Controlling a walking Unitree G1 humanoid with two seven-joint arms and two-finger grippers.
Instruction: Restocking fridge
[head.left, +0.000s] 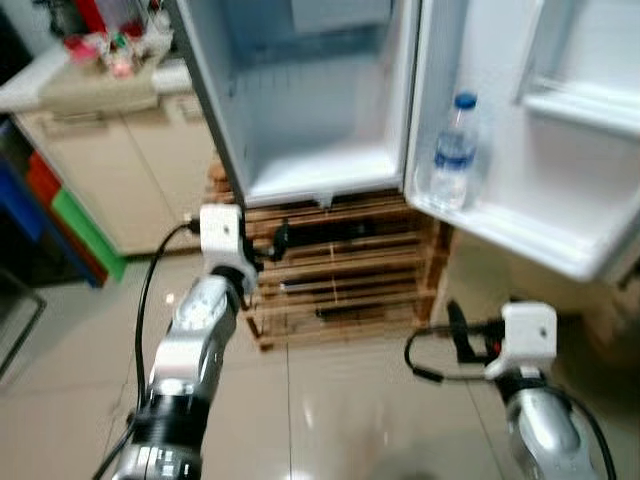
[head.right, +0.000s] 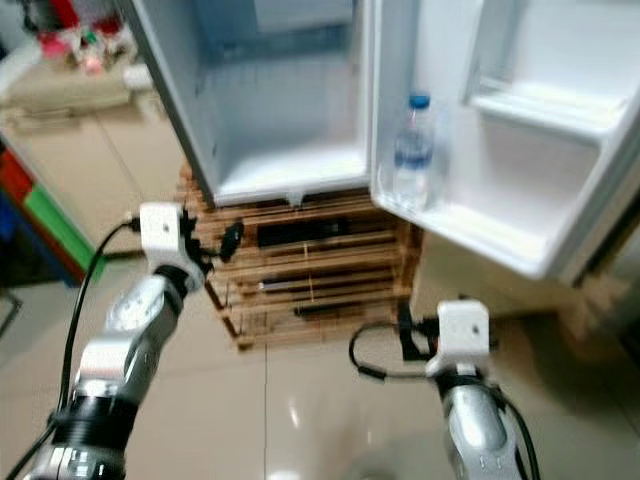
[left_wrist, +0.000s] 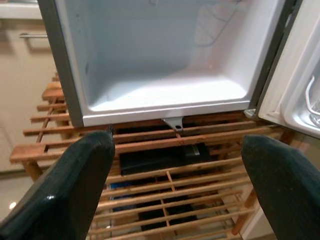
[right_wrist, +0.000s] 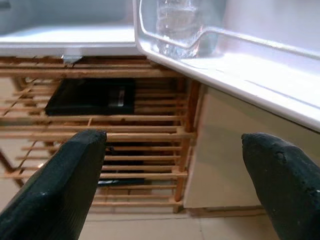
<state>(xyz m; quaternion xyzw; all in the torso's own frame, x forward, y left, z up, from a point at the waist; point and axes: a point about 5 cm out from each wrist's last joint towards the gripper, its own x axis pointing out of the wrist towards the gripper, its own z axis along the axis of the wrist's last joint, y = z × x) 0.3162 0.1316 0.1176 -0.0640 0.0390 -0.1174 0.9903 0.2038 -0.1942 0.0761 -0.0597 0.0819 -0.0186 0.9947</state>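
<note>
A small white fridge (head.left: 310, 100) stands open on a slatted wooden rack (head.left: 340, 270), and its inner compartment (left_wrist: 160, 90) is bare. A clear water bottle with a blue cap (head.left: 455, 155) stands upright in the lower door shelf (head.left: 520, 230); the right wrist view shows its base (right_wrist: 180, 30). My left gripper (head.left: 280, 240) hovers in front of the rack's left side, below the fridge floor, open and holding nothing (left_wrist: 177, 145). Lower, below the door shelf, my right gripper (head.left: 455, 325) is also open and holds nothing (right_wrist: 175, 137).
A dark flat box (right_wrist: 92, 97) lies inside the wooden rack. A counter with small items (head.left: 100, 60) and beige cabinets (head.left: 130, 170) stand at the left, with red and green flat boards beside them. Shiny tiled floor (head.left: 330, 410) lies in front.
</note>
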